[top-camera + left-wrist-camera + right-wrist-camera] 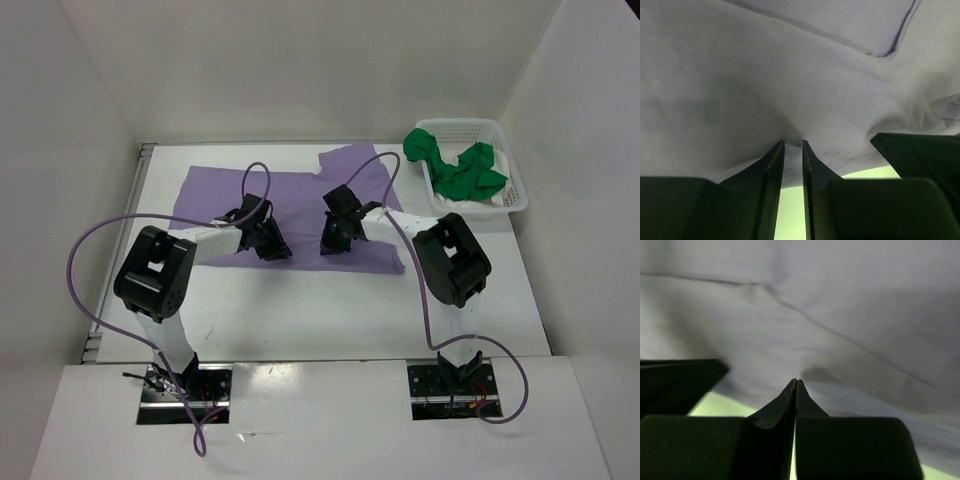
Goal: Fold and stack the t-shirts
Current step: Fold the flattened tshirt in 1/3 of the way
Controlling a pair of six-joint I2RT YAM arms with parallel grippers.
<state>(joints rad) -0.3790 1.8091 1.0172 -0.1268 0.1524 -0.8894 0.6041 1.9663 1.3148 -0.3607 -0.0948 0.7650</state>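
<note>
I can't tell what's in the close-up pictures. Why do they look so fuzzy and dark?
Left wrist view: the purple t-shirt sits too close, so it blurs; the left tool looks shadowy black. Right wrist view: the same soft blur. Top external view: sharp and evenly lit.

A robotics lab test cell: plain white panels (60, 150) box in a white counter (320, 310). The left arm (155, 275) and right arm (455, 262) are bolted at its near edge on metal plates (220, 385) with exposed wiring. Purple cables (70, 262) loop loose.
</note>
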